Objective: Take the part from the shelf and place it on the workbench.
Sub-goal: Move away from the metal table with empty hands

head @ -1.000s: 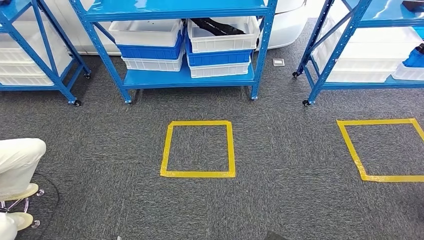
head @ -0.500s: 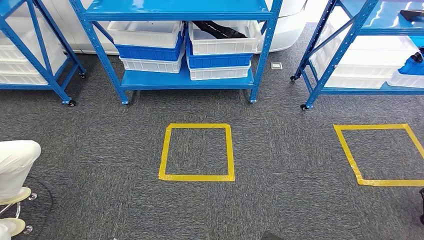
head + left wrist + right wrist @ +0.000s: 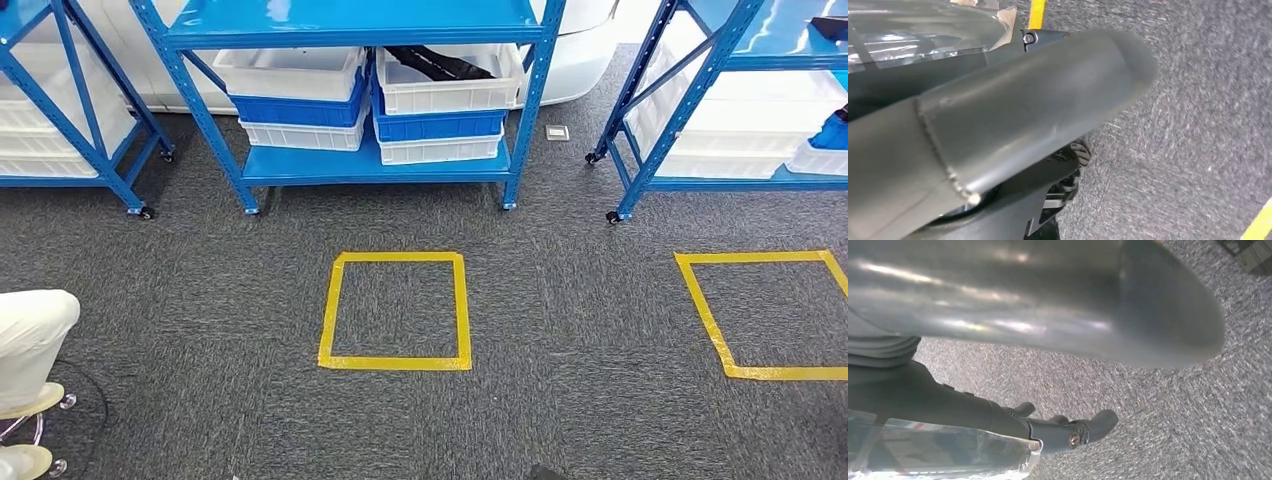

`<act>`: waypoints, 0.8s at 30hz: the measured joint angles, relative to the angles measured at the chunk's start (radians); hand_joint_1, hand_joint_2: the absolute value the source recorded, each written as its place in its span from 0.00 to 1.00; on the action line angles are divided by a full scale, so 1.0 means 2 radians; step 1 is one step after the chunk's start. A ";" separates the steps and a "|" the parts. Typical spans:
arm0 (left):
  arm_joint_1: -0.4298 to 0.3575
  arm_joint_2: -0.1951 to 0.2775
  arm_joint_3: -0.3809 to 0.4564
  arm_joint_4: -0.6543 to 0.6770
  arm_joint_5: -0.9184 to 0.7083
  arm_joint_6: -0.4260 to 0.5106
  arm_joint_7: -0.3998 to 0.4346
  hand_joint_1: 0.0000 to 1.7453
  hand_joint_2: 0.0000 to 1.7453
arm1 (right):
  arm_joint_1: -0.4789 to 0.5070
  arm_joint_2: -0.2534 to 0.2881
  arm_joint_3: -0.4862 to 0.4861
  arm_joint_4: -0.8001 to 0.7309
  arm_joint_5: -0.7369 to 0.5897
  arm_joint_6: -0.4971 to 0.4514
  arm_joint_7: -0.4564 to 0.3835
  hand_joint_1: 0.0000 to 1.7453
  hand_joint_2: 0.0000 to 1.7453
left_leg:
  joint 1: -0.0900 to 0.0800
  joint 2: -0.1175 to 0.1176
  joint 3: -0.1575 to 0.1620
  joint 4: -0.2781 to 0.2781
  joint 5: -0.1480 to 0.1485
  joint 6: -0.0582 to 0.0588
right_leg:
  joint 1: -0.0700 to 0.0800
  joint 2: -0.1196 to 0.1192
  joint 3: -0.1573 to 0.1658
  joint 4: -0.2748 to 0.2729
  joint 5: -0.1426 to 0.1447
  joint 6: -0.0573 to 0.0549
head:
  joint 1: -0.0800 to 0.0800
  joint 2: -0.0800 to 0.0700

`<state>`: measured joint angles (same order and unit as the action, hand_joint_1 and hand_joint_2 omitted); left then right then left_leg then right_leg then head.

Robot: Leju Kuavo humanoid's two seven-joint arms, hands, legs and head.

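1. The part (image 3: 437,62) is a long, dark, matte piece lying slantwise inside the top white plastic bin (image 3: 447,78) on the right of the middle shelf (image 3: 350,160).
2. That bin tops a stack: a glossy blue bin under it, then another white one. Just beside it on the left stands a matching stack, its top white bin (image 3: 292,72) showing only a pale interior.
3. The shelf is blue-painted metal with perforated uprights and small castors, its lower deck smooth and shiny.
4. Similar blue racks flank it: the left rack (image 3: 70,130) holds stacked white bins, the right rack (image 3: 690,120) holds white trays and a blue object at the frame's edge.
5. The floor is coarse grey carpet. Two squares of yellow tape are stuck to it, one (image 3: 396,311) in front of the middle shelf, another (image 3: 765,314) well off to the right.
6. The left hand (image 3: 1013,120) shows as a thick, smooth grey thumb, blurred; whether its fingers are spread or curled I cannot tell.
7. The right hand (image 3: 1058,425) hangs over the carpet, dark fingers loosely bent, holding nothing.
8. A person's pale trouser leg (image 3: 30,335) sits at the left edge.
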<state>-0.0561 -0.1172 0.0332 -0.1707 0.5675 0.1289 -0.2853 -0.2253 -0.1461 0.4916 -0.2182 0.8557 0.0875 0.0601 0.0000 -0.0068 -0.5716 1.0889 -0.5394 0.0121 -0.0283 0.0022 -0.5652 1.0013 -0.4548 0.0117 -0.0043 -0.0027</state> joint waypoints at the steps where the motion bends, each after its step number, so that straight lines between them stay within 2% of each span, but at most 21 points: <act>1: 0.000 0.000 0.000 0.000 -0.001 -0.001 0.000 0.00 0.00 | 0.000 0.000 -0.002 0.000 0.000 0.000 0.000 0.00 0.00 | 0.002 0.000 -0.017 0.032 -0.014 -0.003 | 0.000 0.000 0.002 0.000 -0.002 -0.003 | -0.001 0.000; 2: 0.001 0.000 0.000 0.000 -0.003 -0.003 0.000 0.00 0.00 | 0.001 0.000 -0.004 0.000 0.001 -0.001 0.000 0.00 0.00 | 0.004 0.000 -0.037 0.066 -0.027 -0.006 | 0.000 0.000 0.004 0.000 -0.004 -0.005 | -0.001 0.000; 3: 0.001 0.000 0.000 0.000 -0.004 -0.004 0.001 0.00 0.00 | 0.002 0.000 -0.006 0.000 0.002 -0.001 0.000 0.00 0.00 | 0.006 0.001 -0.054 0.092 -0.033 -0.009 | -0.001 0.000 0.006 0.000 -0.006 -0.006 | -0.001 0.000; 4: 0.002 0.000 0.000 0.000 -0.005 -0.005 0.001 0.00 0.00 | 0.003 0.000 -0.008 0.000 0.003 -0.002 0.000 0.00 0.00 | 0.009 0.001 -0.065 0.103 -0.029 -0.011 | -0.001 0.000 0.008 0.000 -0.008 -0.006 | -0.001 0.000; 5: 0.002 0.000 0.000 0.000 -0.006 -0.006 0.001 0.00 0.00 | 0.005 0.000 -0.011 0.000 0.005 -0.002 0.000 0.00 0.00 | 0.011 0.002 -0.064 0.092 -0.014 -0.013 | -0.002 0.000 0.012 0.000 -0.011 -0.004 | -0.001 0.000; 7: 0.002 0.001 0.000 0.000 -0.006 -0.006 0.001 0.00 0.00 | 0.008 0.001 -0.015 0.000 0.008 -0.002 0.000 0.00 0.00 | 0.015 0.002 -0.041 0.032 0.027 -0.015 | -0.004 0.002 0.019 0.000 -0.017 0.001 | -0.001 0.000; 8: 0.001 0.001 0.000 0.000 -0.006 -0.006 0.001 0.00 0.00 | 0.009 0.001 -0.018 0.000 0.009 -0.002 0.000 0.00 0.00 | 0.015 0.002 -0.027 0.000 0.041 -0.015 | -0.003 0.002 0.021 0.000 -0.021 0.005 | -0.001 0.000; 9: 0.001 0.001 0.000 0.000 -0.006 -0.006 0.002 0.00 0.00 | 0.009 0.001 -0.020 0.000 0.010 -0.002 0.000 0.00 0.00 | 0.015 0.002 -0.018 -0.019 0.047 -0.014 | -0.002 0.003 0.022 0.000 -0.023 0.008 | -0.001 0.000; 10: 0.000 0.001 0.000 0.000 -0.007 -0.006 0.002 0.00 0.00 | 0.009 0.001 -0.022 0.000 0.010 -0.002 0.000 0.00 0.00 | 0.013 0.001 -0.014 -0.030 0.047 -0.010 | -0.001 0.003 0.024 -0.001 -0.025 0.013 | -0.001 0.000; 13: 0.000 0.001 0.000 0.000 -0.007 -0.006 0.002 0.00 0.00 | 0.010 0.001 -0.025 -0.001 0.012 -0.003 0.000 0.00 0.00 | 0.009 -0.001 -0.008 -0.035 0.040 0.008 | -0.001 0.002 0.032 0.002 -0.023 0.026 | -0.001 0.000; 14: 0.001 0.002 0.000 0.000 -0.007 -0.006 0.002 0.00 0.00 | 0.010 0.001 -0.026 -0.001 0.013 -0.003 0.000 0.00 0.00 | 0.008 -0.001 -0.004 -0.036 0.040 0.013 | -0.001 0.001 0.030 0.010 -0.026 0.028 | -0.001 0.000; 15: 0.001 0.002 0.000 0.000 -0.007 -0.006 0.003 0.00 0.00 | 0.009 0.001 -0.027 -0.001 0.015 -0.003 0.000 0.00 0.00 | 0.006 -0.001 0.000 -0.035 0.039 0.017 | -0.002 0.001 0.022 0.023 -0.033 0.026 | 0.001 0.000; 17: 0.000 0.002 0.000 0.000 -0.007 -0.006 0.003 0.00 0.00 | 0.010 0.001 -0.030 -0.001 0.019 -0.003 0.000 0.00 0.00 | 0.002 -0.001 0.003 -0.034 0.034 0.022 | -0.002 0.000 -0.008 0.071 -0.050 0.020 | 0.001 0.000; 18: 0.001 0.002 0.000 0.000 -0.007 -0.006 0.003 0.00 0.00 | 0.011 0.001 -0.032 -0.001 0.021 -0.003 0.000 0.00 0.00 | -0.001 -0.001 0.005 -0.033 0.030 0.023 | -0.001 0.000 -0.025 0.092 -0.055 0.019 | 0.001 0.000; 19: 0.001 0.001 0.000 0.000 -0.007 -0.006 0.003 0.00 0.00 | 0.013 0.001 -0.034 -0.001 0.023 -0.003 0.000 0.00 0.00 | -0.003 -0.001 0.007 -0.031 0.027 0.025 | 0.001 0.000 -0.036 0.101 -0.054 0.020 | 0.001 0.000; 20: 0.002 0.001 0.000 0.000 -0.007 -0.006 0.003 0.00 0.00 | 0.015 0.001 -0.036 -0.001 0.025 -0.003 0.000 0.00 0.00 | -0.005 -0.002 0.010 -0.029 0.022 0.025 | 0.002 0.000 -0.039 0.094 -0.045 0.023 | 0.001 0.000; 21: 0.002 0.001 0.000 0.000 -0.007 -0.006 0.003 0.00 0.00 | 0.016 0.001 -0.037 -0.001 0.026 -0.003 0.000 0.00 0.00 | -0.006 -0.002 0.015 -0.028 0.018 0.025 | 0.003 0.000 -0.034 0.071 -0.030 0.026 | 0.001 0.000; 22: 0.002 0.001 0.000 0.000 -0.007 -0.006 0.003 0.00 0.00 | 0.016 0.001 -0.038 -0.001 0.027 -0.003 0.000 0.00 0.00 | -0.007 -0.002 0.020 -0.028 0.014 0.025 | 0.004 0.000 -0.026 0.049 -0.016 0.026 | 0.001 0.000; 23: 0.002 0.001 0.000 0.000 -0.007 -0.006 0.003 0.00 0.00 | 0.016 0.002 -0.038 -0.001 0.028 -0.002 0.000 0.00 0.00 | -0.006 -0.002 0.024 -0.029 0.011 0.023 | 0.007 -0.001 -0.019 0.031 -0.008 0.024 | 0.001 0.000; 24: 0.001 0.002 0.000 0.000 -0.007 -0.006 0.003 0.00 0.00 | 0.015 0.002 -0.039 -0.001 0.029 -0.002 -0.001 0.00 0.00 | -0.006 -0.002 0.028 -0.030 0.008 0.021 | 0.010 -0.001 -0.014 0.020 -0.006 0.019 | 0.002 0.000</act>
<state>-0.0535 -0.1141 0.0331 -0.1706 0.5528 0.1164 -0.2791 -0.1953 -0.1425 0.4136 -0.2202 0.9139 0.0829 0.0590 -0.0123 -0.0106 -0.5162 1.0285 -0.5226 0.0546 -0.0077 -0.0007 -0.5936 1.0416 -0.4672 0.0495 -0.0010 -0.0025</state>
